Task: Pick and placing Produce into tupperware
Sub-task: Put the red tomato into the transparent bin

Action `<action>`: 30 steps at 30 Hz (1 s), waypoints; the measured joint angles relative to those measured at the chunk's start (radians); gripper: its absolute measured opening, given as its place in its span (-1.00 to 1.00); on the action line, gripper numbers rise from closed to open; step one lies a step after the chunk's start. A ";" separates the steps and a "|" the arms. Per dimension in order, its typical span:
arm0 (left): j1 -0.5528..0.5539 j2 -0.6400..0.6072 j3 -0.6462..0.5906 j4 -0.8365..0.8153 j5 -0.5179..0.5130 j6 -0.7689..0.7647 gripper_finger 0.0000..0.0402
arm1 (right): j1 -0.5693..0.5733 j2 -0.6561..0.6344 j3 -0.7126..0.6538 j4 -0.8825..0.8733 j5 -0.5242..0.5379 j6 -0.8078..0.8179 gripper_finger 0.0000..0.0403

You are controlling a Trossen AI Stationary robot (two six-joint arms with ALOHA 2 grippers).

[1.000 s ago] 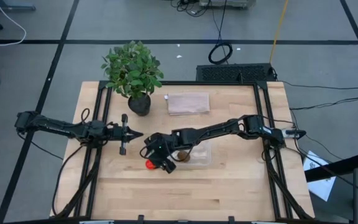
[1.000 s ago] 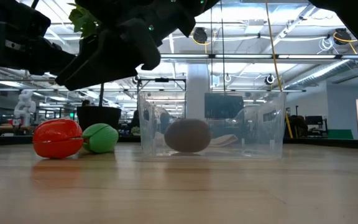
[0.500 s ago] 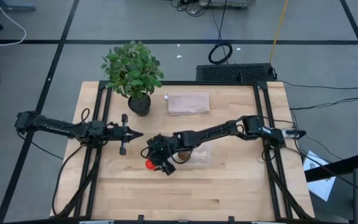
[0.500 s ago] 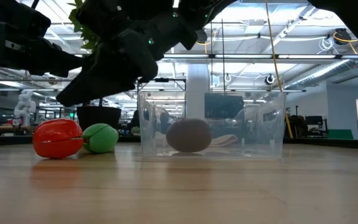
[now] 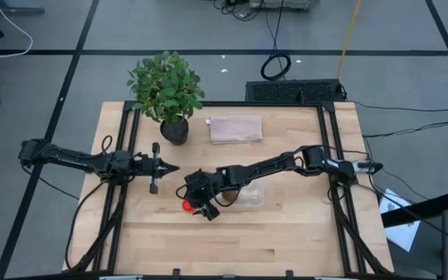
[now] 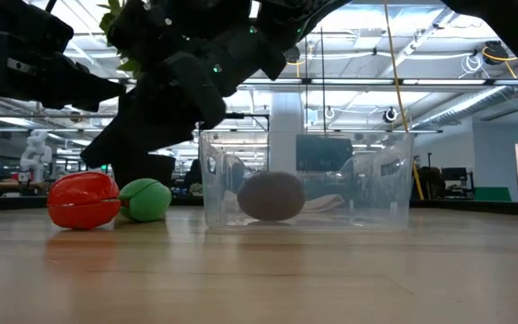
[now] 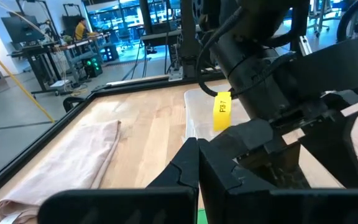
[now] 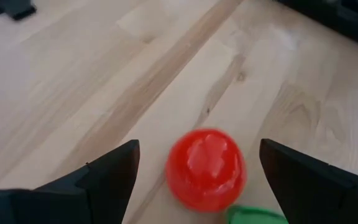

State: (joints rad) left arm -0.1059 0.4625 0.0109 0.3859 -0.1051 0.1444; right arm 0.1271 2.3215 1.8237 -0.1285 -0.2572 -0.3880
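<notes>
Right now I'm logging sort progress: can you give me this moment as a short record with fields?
in tupperware: brown kiwi-like piece
outside, on table: red piece, green piece, side by side
right gripper: open, above the red piece, fingers either side of it
left gripper: off to the left, holding nothing
other items: potted plant, pinkish flat piece

Round toy food: glossy red. Elongated toy food: green, bright. Oval toy food: dull brown-grey behind plastic. Tupperware: clear, colourless. Table: pale wood, grain streaks, black frame rails. Right gripper: black fingers. Left gripper: black. Potted plant: green leaves, black pot. Folded cloth: pinkish, opaque. Label on right arm: yellow, dark print.
</notes>
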 joint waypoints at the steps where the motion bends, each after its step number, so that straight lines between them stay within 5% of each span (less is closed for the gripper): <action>1: 0.000 0.000 0.000 0.000 0.000 0.000 -1.00 | 0.000 0.002 0.000 0.010 0.001 0.005 0.61; 30: 0.000 0.000 0.000 -0.001 0.000 0.003 -1.00 | 0.006 0.038 0.001 0.000 0.021 -0.019 0.60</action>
State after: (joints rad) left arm -0.1059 0.4625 0.0109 0.3851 -0.1055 0.1478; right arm 0.1329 2.3596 1.8244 -0.1281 -0.2365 -0.4075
